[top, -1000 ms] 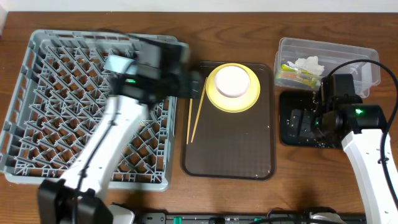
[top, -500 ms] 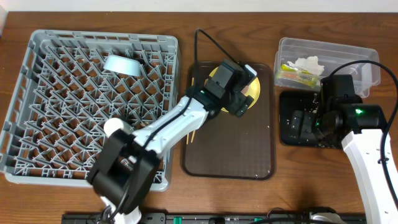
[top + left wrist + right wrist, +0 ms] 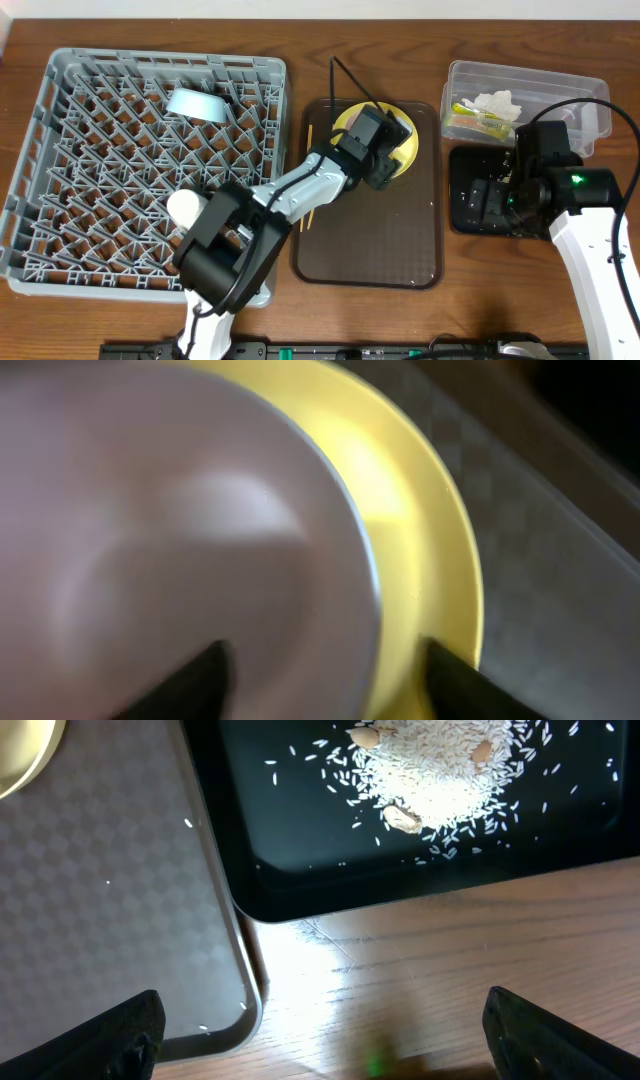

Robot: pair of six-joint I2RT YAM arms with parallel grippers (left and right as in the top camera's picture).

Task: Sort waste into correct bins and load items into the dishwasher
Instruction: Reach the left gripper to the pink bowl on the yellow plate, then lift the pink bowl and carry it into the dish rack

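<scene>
My left gripper (image 3: 385, 148) hangs over the round yellow plate (image 3: 404, 158) on the brown serving tray. In the left wrist view it (image 3: 325, 685) is open, one finger inside the small white bowl (image 3: 180, 550) and one over the plate's rim (image 3: 440, 560). The light blue bowl (image 3: 197, 103) lies in the grey dish rack (image 3: 100, 200). A thin chopstick (image 3: 310, 215) lies on the tray's left side. My right gripper (image 3: 490, 200) is open and empty above the black tray (image 3: 462, 170), which holds rice crumbs (image 3: 440, 770). The wrapper (image 3: 475, 120) and tissue (image 3: 497, 102) lie in the clear tub (image 3: 560, 90).
The brown serving tray (image 3: 370, 240) lies between the rack and the black tray; its corner shows in the right wrist view (image 3: 100, 870). A strip of bare wood (image 3: 420, 980) lies in front of the black tray (image 3: 300, 840). A black cable rises behind the plate.
My left arm swung from the rack, where the light blue bowl now lies, across to the yellow plate and came down over the white bowl. The right arm has not moved.
</scene>
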